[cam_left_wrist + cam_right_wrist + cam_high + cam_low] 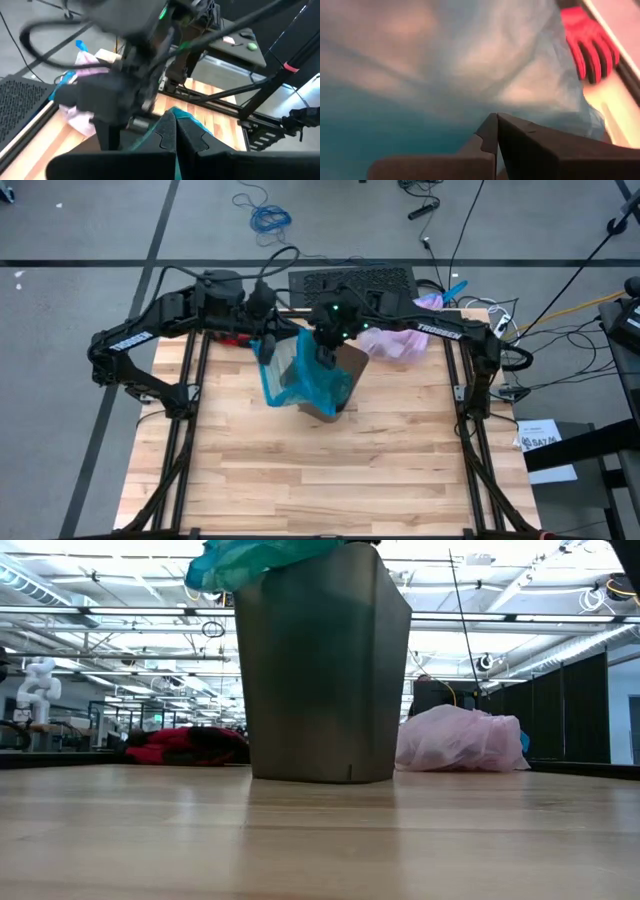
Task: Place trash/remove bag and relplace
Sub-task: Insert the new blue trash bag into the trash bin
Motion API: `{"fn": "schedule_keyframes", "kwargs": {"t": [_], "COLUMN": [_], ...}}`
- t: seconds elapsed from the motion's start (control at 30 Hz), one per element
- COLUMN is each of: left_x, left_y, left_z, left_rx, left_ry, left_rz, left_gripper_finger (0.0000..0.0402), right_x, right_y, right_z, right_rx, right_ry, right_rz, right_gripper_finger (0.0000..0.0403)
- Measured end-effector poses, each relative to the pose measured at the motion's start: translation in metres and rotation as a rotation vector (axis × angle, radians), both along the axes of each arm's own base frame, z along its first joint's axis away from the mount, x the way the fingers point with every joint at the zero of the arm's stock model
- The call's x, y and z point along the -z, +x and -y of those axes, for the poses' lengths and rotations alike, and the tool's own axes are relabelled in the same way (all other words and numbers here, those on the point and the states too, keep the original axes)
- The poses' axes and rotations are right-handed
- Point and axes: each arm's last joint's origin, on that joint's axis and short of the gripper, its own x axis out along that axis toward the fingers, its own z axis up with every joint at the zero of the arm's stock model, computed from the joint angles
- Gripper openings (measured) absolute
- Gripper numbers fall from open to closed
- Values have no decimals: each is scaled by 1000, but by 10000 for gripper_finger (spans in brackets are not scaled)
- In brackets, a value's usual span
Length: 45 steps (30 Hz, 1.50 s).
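A grey bin (325, 670) stands upright on the wooden table (300, 470). A teal-green plastic bag (295, 375) is draped over its rim and hangs down its left side; in the low view the teal-green bag (255, 560) bulges over the top. My left gripper (268, 348) is at the bag's left part and my right gripper (327, 352) is over the bin's mouth, both shut. The pale lilac-pink bag (460, 740) lies crumpled on the table to the right of the bin. The trash lumps are out of view. My left gripper (176, 135) pinches the teal-green bag between its two fingers; a sliver of film (192, 122) shows right beside the tips. The bag hangs slack below it, down the bin's left side. My right gripper (497, 135) is shut on the teal-green bag's film (485, 100) over the bin's mouth, coming from above. The fingers hide the place of contact.
A red glove (230, 337) lies at the table's far edge, left of the bin; it also shows as the red glove (590, 45) past the bag. A black perforated panel (350, 283) sits beyond the far edge. The near half of the table is bare wood.
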Motion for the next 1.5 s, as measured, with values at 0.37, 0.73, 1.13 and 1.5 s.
{"fn": "schedule_keyframes", "kwargs": {"t": [0.37,0.73,1.13,1.5], "left_x": [0,5,27,62], "left_y": [0,-2,14,68], "left_z": [0,-1,-3,-23], "left_rx": [-3,-18,36,208], "left_ry": [8,52,33,-71], "left_rz": [-3,-65,-40,74], "left_gripper_finger": [0,0,0,0], "right_x": [31,25,-50,-108], "right_y": [1,-20,-87,-140], "right_z": [-12,-14,-18,-40], "right_rx": [-6,125,160,211], "right_ry": [62,67,30,40], "right_rz": [-241,-371,-145,165], "right_gripper_finger": [0,0,0,0]}}
